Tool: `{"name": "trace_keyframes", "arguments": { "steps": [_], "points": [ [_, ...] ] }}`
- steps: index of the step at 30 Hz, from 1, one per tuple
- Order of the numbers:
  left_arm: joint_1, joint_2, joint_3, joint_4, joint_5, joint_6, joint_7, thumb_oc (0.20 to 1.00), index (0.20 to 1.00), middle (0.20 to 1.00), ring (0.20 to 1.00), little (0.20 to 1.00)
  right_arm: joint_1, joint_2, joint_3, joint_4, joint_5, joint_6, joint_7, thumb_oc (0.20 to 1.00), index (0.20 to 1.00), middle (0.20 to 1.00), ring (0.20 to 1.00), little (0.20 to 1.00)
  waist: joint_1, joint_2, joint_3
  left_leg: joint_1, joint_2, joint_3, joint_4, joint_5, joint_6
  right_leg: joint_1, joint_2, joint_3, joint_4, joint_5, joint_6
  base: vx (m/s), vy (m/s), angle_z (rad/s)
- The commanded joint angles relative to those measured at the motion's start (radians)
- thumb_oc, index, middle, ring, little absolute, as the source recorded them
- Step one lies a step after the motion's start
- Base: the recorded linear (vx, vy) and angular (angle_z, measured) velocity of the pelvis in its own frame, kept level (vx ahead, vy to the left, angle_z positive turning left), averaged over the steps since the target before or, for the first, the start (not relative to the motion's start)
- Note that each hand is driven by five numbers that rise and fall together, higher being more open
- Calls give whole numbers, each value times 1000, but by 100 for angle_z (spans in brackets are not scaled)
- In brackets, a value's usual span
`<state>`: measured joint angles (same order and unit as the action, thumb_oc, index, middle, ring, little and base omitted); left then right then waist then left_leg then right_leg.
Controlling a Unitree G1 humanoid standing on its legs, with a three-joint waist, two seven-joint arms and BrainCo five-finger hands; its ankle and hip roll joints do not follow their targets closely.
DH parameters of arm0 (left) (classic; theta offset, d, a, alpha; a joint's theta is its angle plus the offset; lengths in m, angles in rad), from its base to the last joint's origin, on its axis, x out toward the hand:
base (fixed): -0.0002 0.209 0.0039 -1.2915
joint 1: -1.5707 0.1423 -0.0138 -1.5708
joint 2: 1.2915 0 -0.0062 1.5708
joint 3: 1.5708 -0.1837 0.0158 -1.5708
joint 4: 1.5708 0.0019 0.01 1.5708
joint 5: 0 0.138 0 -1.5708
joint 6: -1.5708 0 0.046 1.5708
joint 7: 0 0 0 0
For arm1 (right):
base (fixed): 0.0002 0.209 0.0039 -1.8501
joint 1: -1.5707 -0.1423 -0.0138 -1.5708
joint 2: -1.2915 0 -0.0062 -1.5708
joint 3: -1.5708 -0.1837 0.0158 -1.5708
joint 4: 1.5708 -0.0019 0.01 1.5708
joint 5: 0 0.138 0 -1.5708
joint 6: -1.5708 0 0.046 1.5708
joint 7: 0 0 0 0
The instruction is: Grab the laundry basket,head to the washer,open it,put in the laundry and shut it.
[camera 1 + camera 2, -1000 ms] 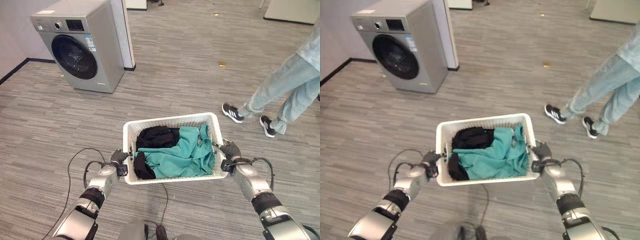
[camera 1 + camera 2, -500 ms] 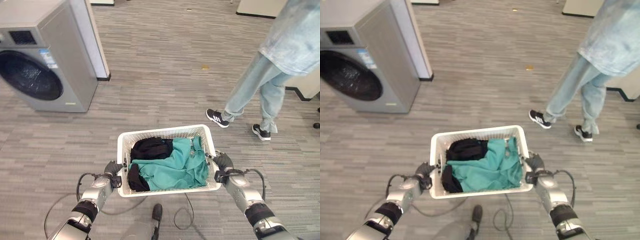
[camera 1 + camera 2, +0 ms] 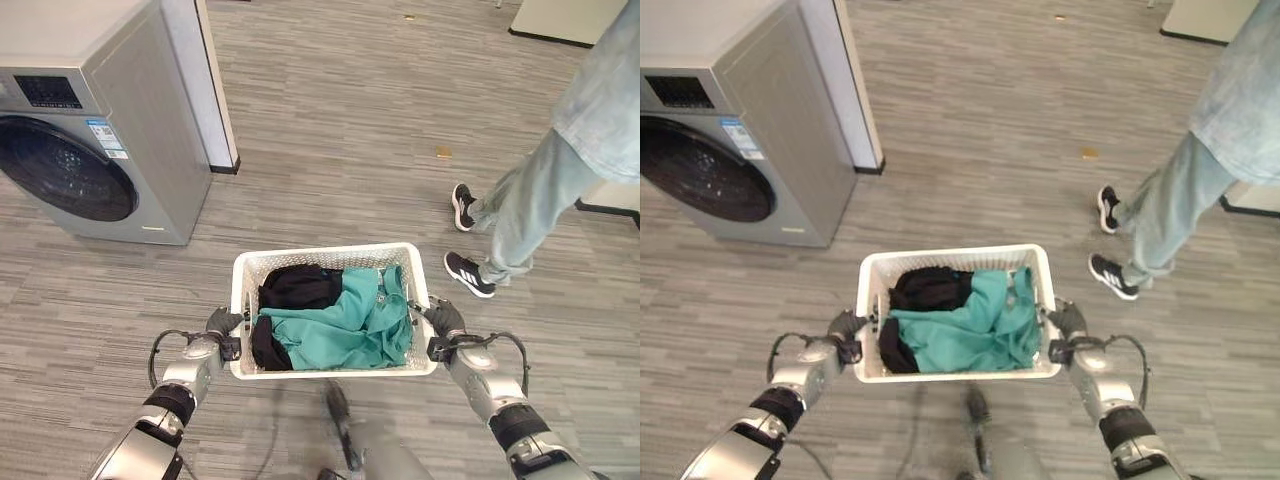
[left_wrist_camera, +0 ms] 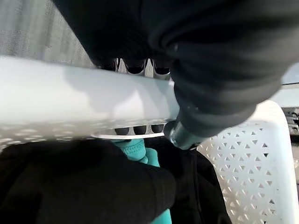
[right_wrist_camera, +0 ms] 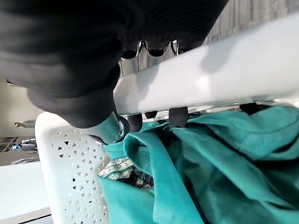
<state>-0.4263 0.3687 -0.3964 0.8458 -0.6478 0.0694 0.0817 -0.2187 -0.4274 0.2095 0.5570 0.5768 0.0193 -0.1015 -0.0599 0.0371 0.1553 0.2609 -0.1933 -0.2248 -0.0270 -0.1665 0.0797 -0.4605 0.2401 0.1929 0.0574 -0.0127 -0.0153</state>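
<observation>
Washer (image 3: 95, 150) at far left: grey front-loader on the grey plank floor (image 3: 330, 130), round dark door (image 3: 68, 169) closed, control panel above it. White panel (image 3: 215, 80) stands against the washer's right side.

Left hand (image 3: 222, 325) grips the left rim of the white laundry basket (image 3: 330, 258); in its wrist view the dark fingertips (image 4: 133, 129) curl under the rim, so the hand is closed around it.

Basket sits between the two hands, held off the floor, well to the right of and nearer than the washer. Perforated walls. Contents: black garment (image 3: 300, 285) toward the left and far side, teal garment (image 3: 355, 325) spread over the middle and right.

Right hand (image 3: 445, 320) grips the right rim; its wrist view shows fingertips (image 5: 177, 116) wrapped under the rim just above the teal cloth, hand closed on the basket.

Person (image 3: 560, 170) at far right, in pale blue trousers and top and dark sneakers (image 3: 467, 272) with white soles, standing apart from the basket.
</observation>
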Motion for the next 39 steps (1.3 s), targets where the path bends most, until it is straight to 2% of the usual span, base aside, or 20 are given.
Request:
{"name": "trace_keyframes", "arguments": {
  "steps": [1, 3, 4, 5, 8, 9, 11, 13, 16, 17, 18, 22, 26, 27, 31, 32, 33, 36, 38, 39],
  "points": [
    [-85, 9, 39, -94, -7, -95, -53, 200, 200, 200, 200, 200, -75, 24, -9, -43, 47, -62, 79, 200, 200, 200, 200, 200, -23, -54, -72, -12, 67, -112, 41, 33, -45, 153, -133, -22, -112, 123, 187, 641, -116, 85],
    [-78, -4, 39, -99, -14, -90, -52, 200, 200, 200, 200, 200, -67, 17, -13, -47, 53, -57, 85, 200, 200, 200, 200, 200, -42, -54, -94, 17, 88, -142, 71, 40, -62, 185, -133, -15, -94, 153, 155, 551, -149, 38],
    [-73, -21, 36, -87, -16, -89, -55, 200, 200, 200, 200, 200, -58, -6, -21, -44, 57, -56, 93, 200, 200, 200, 200, 200, -61, -37, -114, 24, 117, -148, 158, 80, -109, 210, -128, -14, -68, 151, 134, 499, -135, 4],
    [-73, -22, 37, -87, -16, -89, -55, 200, 200, 200, 200, 200, -57, -7, -21, -44, 57, -55, 93, 200, 200, 200, 200, 200, -62, -35, -114, 23, 119, -150, 161, 77, -109, 210, -127, -16, -67, 150, 133, 448, -104, 3],
    [-79, -62, 34, -51, -30, -84, -62, 200, 200, 200, 200, 200, -63, -23, -17, -31, 73, -59, 89, 200, 200, 200, 200, 200, -70, -8, -104, -71, 128, -91, 435, 279, -233, 303, -130, -41, -64, 119, 105, 331, -63, 34],
    [-86, -66, 30, -49, -33, -82, -69, 200, 200, 200, 200, 200, -67, -25, -12, -33, 79, -59, 90, 200, 200, 200, 200, 200, -61, -30, -96, -138, 122, -58, 545, 318, -241, 335, -151, -26, -68, 110, 95, 375, -165, 17],
    [-87, -71, 34, -38, -43, -77, -73, 200, 200, 200, 200, 200, -69, -21, 0, -34, 88, -63, 91, 200, 200, 200, 200, 200, -25, -56, -78, -212, 102, -14, 680, 312, -208, 396, -156, 10, -79, 88, 78, 388, -232, 4],
    [-86, -72, 41, -31, -52, -72, -67, 200, 200, 200, 200, 200, -69, -28, -1, -33, 78, -56, 78, 200, 200, 200, 200, 200, 1, -64, -72, -265, 106, 30, 666, 296, -175, 438, -159, 25, -83, 66, 66, 322, -165, -18],
    [-84, -76, 35, -31, -54, -76, -66, 200, 200, 200, 200, 200, -66, -27, -2, -29, 78, -58, 73, 200, 200, 200, 200, 200, 23, -66, -76, -346, 87, 65, 552, 237, -142, 476, -160, 32, -90, 43, 65, 274, -67, -28],
    [-68, -67, 37, -45, -47, -74, -64, 200, 200, 200, 200, 200, -55, -27, -2, -36, 65, -58, 70, 200, 200, 200, 200, 200, 40, -67, -75, -403, 69, 102, 405, 160, -107, 505, -157, 38, -84, 14, 69, 486, -45, -9],
    [-49, -56, 43, -55, -44, -81, -59, 200, 200, 200, 200, 200, -53, -21, 4, -38, 47, -66, 66, 200, 200, 200, 200, 200, 67, -44, -75, -452, 51, 84, 198, 184, -93, 539, -122, 64, -76, -8, 66, 502, -43, 7],
    [-25, -34, 55, -75, -42, -76, -62, 200, 200, 200, 200, 200, -53, -17, 11, -34, 24, -66, 67, 200, 200, 200, 200, 200, 117, -33, -76, -491, 66, 72, -36, 271, -90, 636, -113, 113, -84, -52, 61, 347, 0, -40],
    [-9, -19, 70, -90, -37, -74, -63, 200, 200, 200, 200, 200, -72, -5, 25, -29, 5, -58, 80, 200, 200, 200, 200, 200, 167, -29, -81, -535, 80, 167, -55, 328, -95, 725, -117, 174, -83, -104, 60, 430, 79, -51],
    [0, -16, 73, -97, -41, -78, -54, 200, 200, 200, 200, 200, -76, -1, 36, -33, -3, -55, 84, 200, 200, 200, 200, 200, 177, -29, -87, -527, 87, 179, -40, 334, -75, 732, -125, 183, -73, -117, 58, 320, 125, -66],
    [-9, -21, 71, -128, -49, -91, -42, 200, 200, 200, 200, 200, -80, 22, 54, -52, -10, -52, 94, 200, 200, 200, 200, 200, 205, -57, -99, -538, 97, 184, -2, 341, -67, 726, -174, 204, -45, -127, 108, 343, 163, -34],
    [-16, -28, 64, -140, -53, -99, -35, 200, 200, 200, 200, 200, -61, 37, 42, -53, -2, -53, 101, 200, 200, 200, 200, 200, 228, -98, -101, -527, 88, 228, 63, 275, -48, 710, -244, 180, 47, -82, 167, 364, 147, -31],
    [-16, -28, 64, -140, -53, -99, -35, 200, 200, 200, 200, 200, -61, 37, 42, -53, -2, -53, 101, 200, 200, 200, 200, 200, 231, -94, -104, -530, 94, 229, 63, 277, -50, 705, -239, 184, 48, -78, 167, 491, 169, -29],
    [-29, -40, 57, -135, -57, -106, -27, 200, 200, 200, 200, 200, -42, 46, 41, -48, -26, -54, 117, 200, 200, 200, 200, 200, 231, -103, -92, -470, 80, 218, 81, 217, -29, 638, -246, 142, 265, 87, 241, 286, 99, -10],
    [-54, -54, 37, -117, -44, -104, -29, 200, 200, 200, 200, 200, -22, 48, 36, -47, -30, -59, 123, 200, 200, 200, 200, 200, 200, -60, -70, -384, 97, 166, 81, 183, -12, 529, -205, 41, 505, 165, 259, 378, 261, -4],
    [-59, -58, 33, -100, -30, -101, -33, 200, 200, 200, 200, 200, -16, 55, 33, -28, -28, -60, 129, 200, 200, 200, 200, 200, 191, -48, -66, -355, 103, 159, 75, 172, -7, 506, -208, 6, 544, 145, 244, 380, 277, 10]
  ]
}}
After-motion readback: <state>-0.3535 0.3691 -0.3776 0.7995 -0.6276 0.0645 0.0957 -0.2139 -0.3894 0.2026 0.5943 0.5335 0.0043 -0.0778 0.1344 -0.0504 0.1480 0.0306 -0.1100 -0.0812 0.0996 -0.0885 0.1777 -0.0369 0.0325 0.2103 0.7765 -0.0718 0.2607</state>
